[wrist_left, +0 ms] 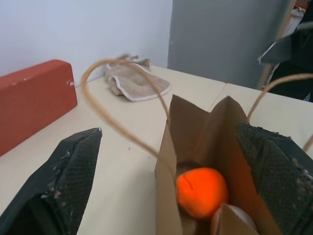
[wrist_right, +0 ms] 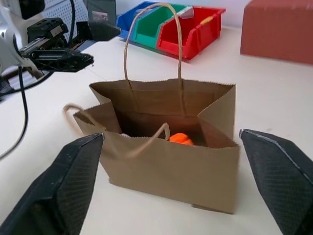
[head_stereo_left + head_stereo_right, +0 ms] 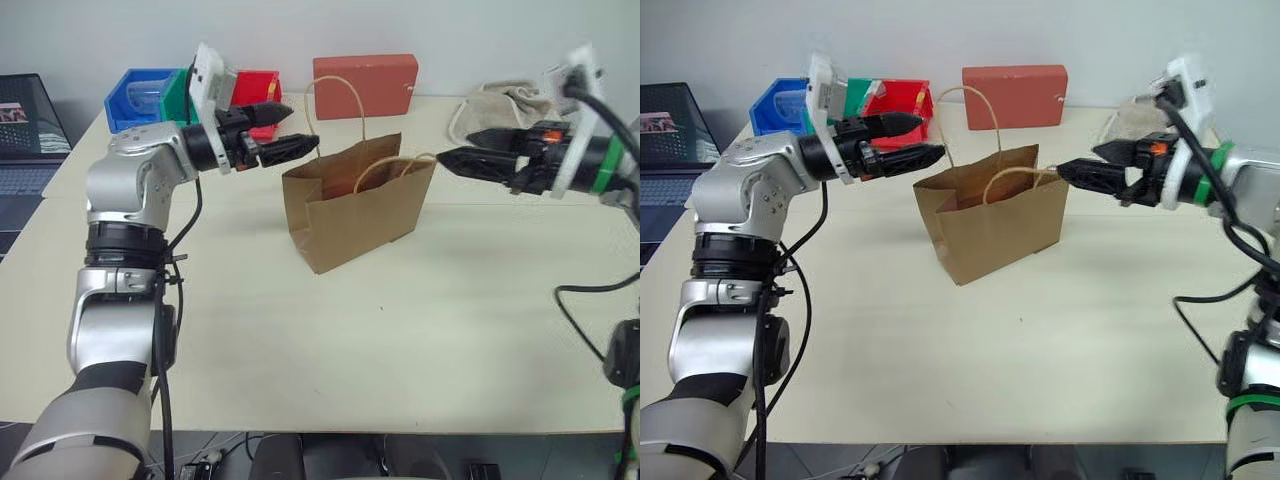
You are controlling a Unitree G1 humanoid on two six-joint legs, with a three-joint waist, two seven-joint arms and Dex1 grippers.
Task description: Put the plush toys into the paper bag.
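From the head camera, the paper bag [image 3: 358, 205] stands upright and open near the middle of the table [image 3: 330, 340], one handle loop raised, the other drooping over the front edge. The left gripper [image 3: 285, 130] hovers just beside the bag's left top corner, its black fingers spread apart and holding nothing. Over on the other side, the right gripper [image 3: 462, 152] points at the bag's right top edge, fingers parted too, nothing held. Behind the bag sit the red box [image 3: 365, 86], the coloured bins [image 3: 180, 95] and a beige towel [image 3: 500, 105]; a laptop [image 3: 25, 130] is at the far left.

Now the left wrist view: two dark fingers [image 1: 63, 176] stand wide apart, with the bag's open mouth between them. Down inside lies the round orange object, and a pale rounded shape [image 1: 234, 220] sits just beside it at the edge of the picture, too cropped to identify for sure.

Right wrist view: the fingers [image 2: 63, 191] are spread wide either side of the bag, not touching it. A bit of orange shows deep inside, and the left gripper hangs past the bag's far corner.
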